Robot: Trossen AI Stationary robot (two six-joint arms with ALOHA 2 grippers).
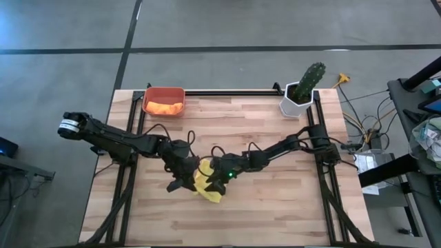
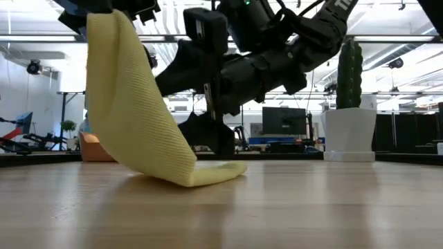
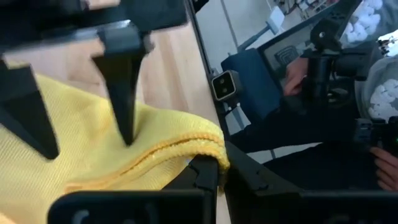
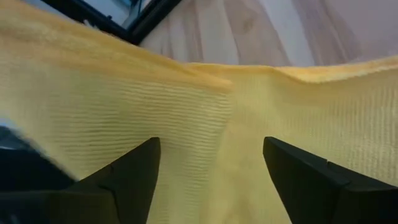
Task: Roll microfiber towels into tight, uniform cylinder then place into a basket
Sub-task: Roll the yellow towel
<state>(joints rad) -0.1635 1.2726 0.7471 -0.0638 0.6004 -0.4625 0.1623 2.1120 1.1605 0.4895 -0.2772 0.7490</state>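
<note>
Scene: yellow towel [image 1: 207, 184] at lower centre of worktop [image 1: 275, 207], one edge lifted | Left tool [image 3: 219, 180]: clamped shut on towel hem | Right tool [image 4: 211, 171]: spread wide, holding nothing | Basket [image 1: 164, 100]: upper left, orange towel [image 1: 165, 107] inside | Risk: single-sided pinch may let cloth sag and roll loosely.

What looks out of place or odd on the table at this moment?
The yellow towel is not rolled: one edge is lifted high while its lower end drags crumpled on the table. The left end effector pinches its folded hem; the right end effector stands open against the cloth.
</note>
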